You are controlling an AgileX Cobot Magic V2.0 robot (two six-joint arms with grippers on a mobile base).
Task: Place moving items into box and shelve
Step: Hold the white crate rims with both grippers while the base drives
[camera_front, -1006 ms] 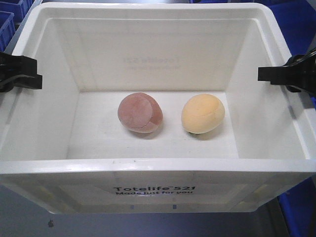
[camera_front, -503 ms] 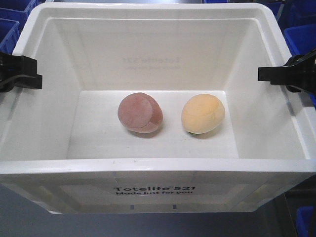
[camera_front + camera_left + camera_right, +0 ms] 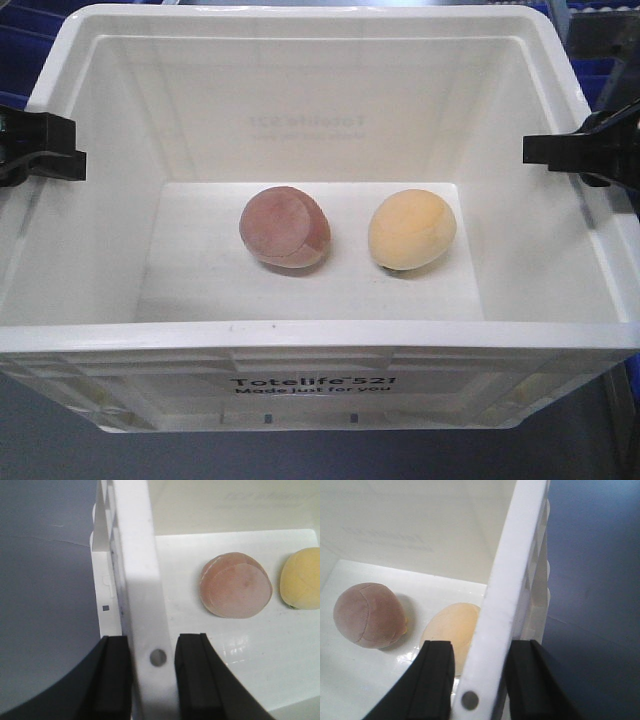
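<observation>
— Pincer grip first: what is being held?
— The left pincer (image 3: 154,652) is closed on the rim of the box (image 3: 300,338) at 9 o'clock, with one finger set inside the wall and one outside. The right pincer (image 3: 482,655) is clamped the same way at 3 o'clock.
— Where are the moving items found?
— Both are lying on the box floor. The reddish-brown lump (image 3: 285,228) is seen near the middle, and the yellow-orange lump (image 3: 412,230) is just beside it at 3 o'clock, with a small gap between them.
— How much is judged done?
— The loading is judged finished. The shelving is left: no shelf is shown, only a grey surface (image 3: 60,455) below at 6 o'clock and blue bins (image 3: 610,85) past the rim at 2 o'clock. The box is lifted.
</observation>
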